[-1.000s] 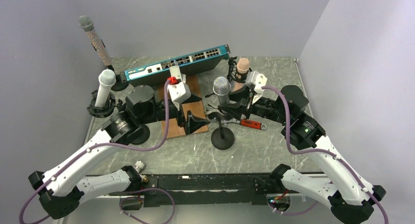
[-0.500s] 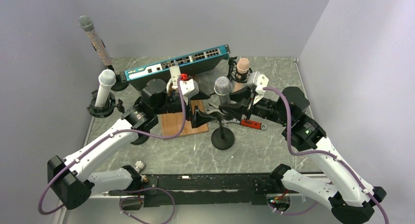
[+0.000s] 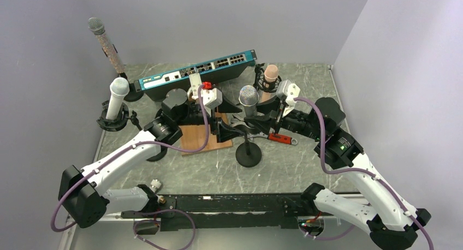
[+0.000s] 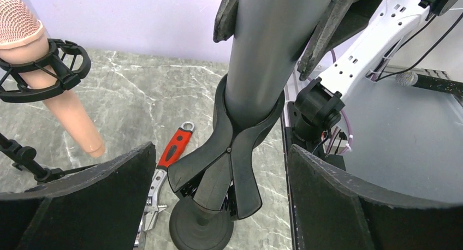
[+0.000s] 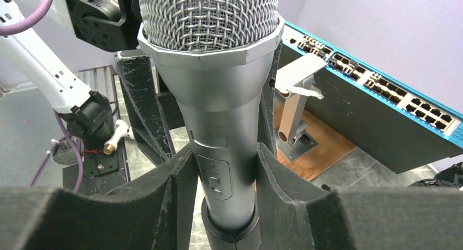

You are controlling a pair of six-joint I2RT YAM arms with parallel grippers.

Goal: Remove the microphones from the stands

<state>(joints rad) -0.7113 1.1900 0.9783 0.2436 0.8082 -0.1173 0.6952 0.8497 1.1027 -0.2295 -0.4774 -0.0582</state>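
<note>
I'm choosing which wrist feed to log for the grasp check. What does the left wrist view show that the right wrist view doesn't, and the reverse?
Only left wrist: the stand's round base, a red-handled wrench, a pink microphone in a shock mount.
Only right wrist: the mesh grille, the slide switch, the blue network switch, a wooden board.
Both: the grey microphone in its clip, gripped by the right gripper.

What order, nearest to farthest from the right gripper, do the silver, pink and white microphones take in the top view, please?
1. Silver microphone, centre, held in the right gripper.
2. Pink microphone, just behind.
3. White microphone, far left.
</note>
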